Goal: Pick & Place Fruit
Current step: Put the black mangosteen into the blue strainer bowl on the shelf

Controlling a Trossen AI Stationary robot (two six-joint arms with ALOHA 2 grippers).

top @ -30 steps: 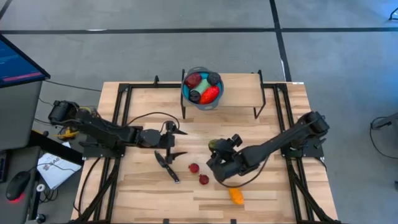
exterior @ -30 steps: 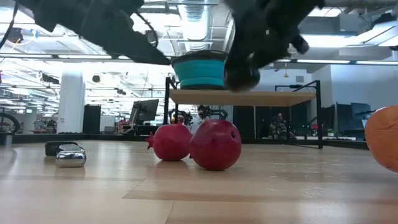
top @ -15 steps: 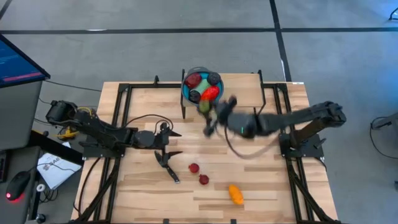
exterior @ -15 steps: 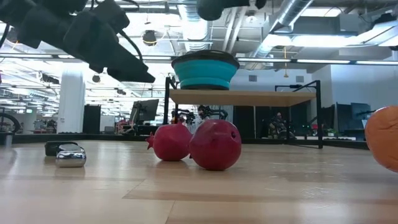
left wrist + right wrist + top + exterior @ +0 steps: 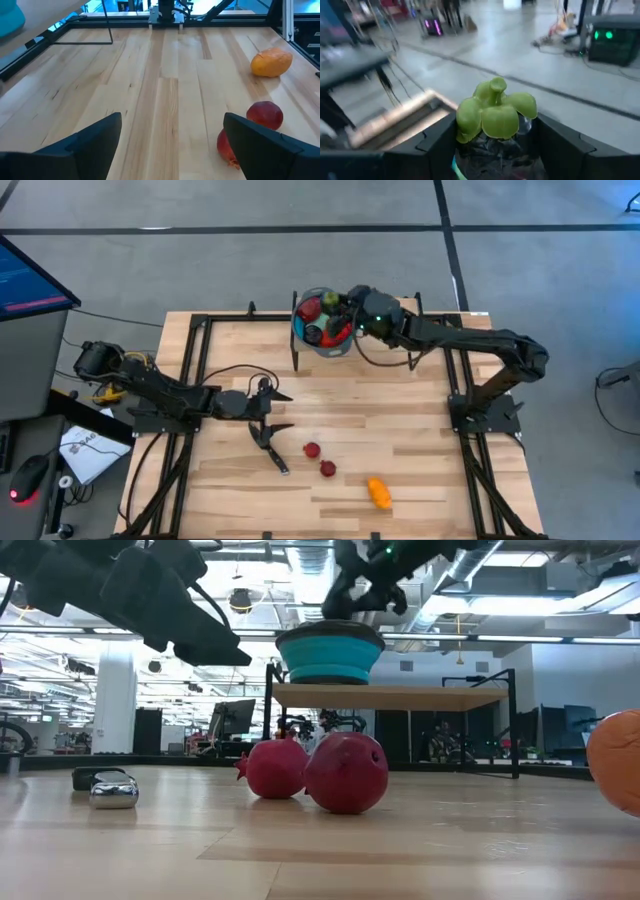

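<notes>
Tabletop (image 5: 400,430) of pale wood with a raised shelf (image 5: 380,335) at the far edge, carrying a blue bowl (image 5: 310,340). Right arm now reaches across the shelf; its end effector (image 5: 345,305) hangs over the bowl's rim, where 0.5 s ago it was lower, just in front of the shelf, and 1.0 s ago it was above the tabletop near the two red pieces. In the right wrist view its fingers (image 5: 560,145) are closed on a dark fruit with a pale green top (image 5: 495,112), held between them. Left arm has barely moved: its end effector (image 5: 272,412) hovers above the tabletop left of centre, fingers (image 5: 90,142) spread wide with nothing between them, near the knife (image 5: 270,448). The bowl holds red and dark pieces (image 5: 325,320); their number cannot be made out. On the tabletop, unchanged from both earlier frames: the orange fruit (image 5: 379,492) near the front edge, and the two small red fruits (image 5: 320,459) lying close together, just apart, between the orange one and the knife. The low view shows those two side by side (image 5: 345,772).
</notes>
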